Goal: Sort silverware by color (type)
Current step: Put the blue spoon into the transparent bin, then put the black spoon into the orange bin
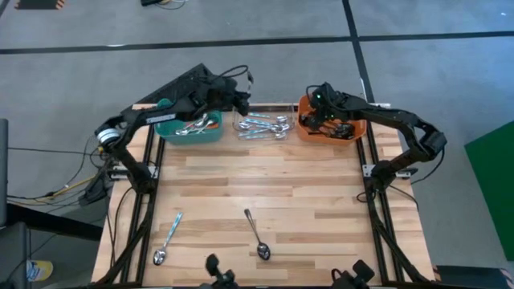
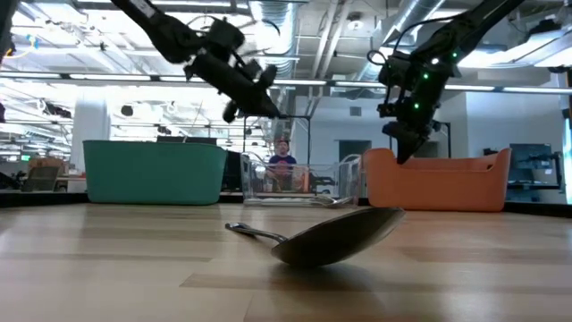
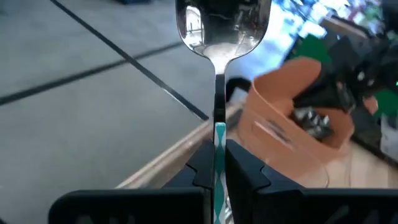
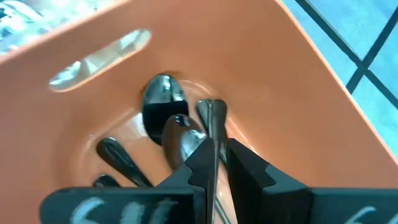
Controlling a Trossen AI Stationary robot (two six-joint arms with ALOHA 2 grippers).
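We see the left gripper (image 3: 217, 163) clamping a teal-handled spoon (image 3: 220, 37) above the clear bin (image 1: 263, 127). The right gripper (image 4: 217, 163) pinches a spoon handle (image 4: 212, 127) inside the orange bin (image 4: 261, 74). Two spoons (image 1: 167, 238) lie on the table (image 1: 305, 193).

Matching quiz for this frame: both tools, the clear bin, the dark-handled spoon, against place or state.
1. left tool
2. right tool
3. clear bin
4. dark-handled spoon

A. above the orange bin, shut on a spoon
B. shut on a teal-handled spoon
C. between the teal bin and orange bin
D. lying on the table

Pairs: 1-B, 2-A, 3-C, 4-D
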